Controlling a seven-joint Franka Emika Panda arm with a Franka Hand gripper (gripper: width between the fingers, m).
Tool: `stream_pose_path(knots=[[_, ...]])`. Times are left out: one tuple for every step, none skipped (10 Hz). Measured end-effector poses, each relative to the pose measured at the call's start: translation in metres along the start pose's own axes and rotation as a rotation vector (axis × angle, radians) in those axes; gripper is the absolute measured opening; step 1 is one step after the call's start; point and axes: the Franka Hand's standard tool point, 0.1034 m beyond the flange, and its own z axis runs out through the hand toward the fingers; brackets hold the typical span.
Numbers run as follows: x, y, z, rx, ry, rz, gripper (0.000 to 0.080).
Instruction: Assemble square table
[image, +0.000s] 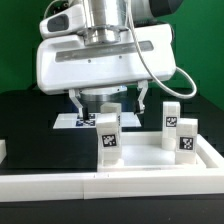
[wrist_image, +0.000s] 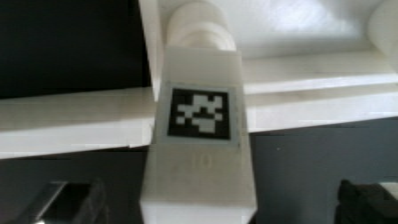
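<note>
You have two leg posts (image: 108, 133) standing upright at the centre of the exterior view, directly below the gripper (image: 97, 112), whose spread fingers sit either side of their tops without touching them. Two more leg posts stand upright to the exterior view's right, well apart from the first two. All four rise from the square slab (image: 150, 158), and the marker board (image: 66, 122) lies on the worktop (image: 25, 115) behind them.

I see the white square tabletop slab (image: 135, 150) lying flat, with four short white tagged leg posts standing upright on it: two near the middle (image: 108, 135) (wrist_image: 201, 125), two close together at the exterior view's right (image: 171, 119) (image: 186, 135).
</note>
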Motion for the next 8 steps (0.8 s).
stream_pose_path(knots=[[-0.002, -0.004, 0.001, 0.031, -0.074, 0.006, 0.0649], [0.0, 0.0, 0.004, 0.05, -0.134, 0.009, 0.0649], [0.002, 0.005, 0.007, 0.059, -0.177, 0.006, 0.0649], [0.0, 0.005, 0.006, 0.08, -0.265, -0.003, 0.0649], [0.005, 0.006, 0.004, 0.098, -0.347, -0.018, 0.0649], [0.009, 0.007, 0.005, 0.102, -0.369, -0.021, 0.0649], [0.01, 0.006, 0.005, 0.102, -0.377, -0.011, 0.0649], [0.011, 0.004, 0.005, 0.099, -0.37, -0.007, 0.0649]])
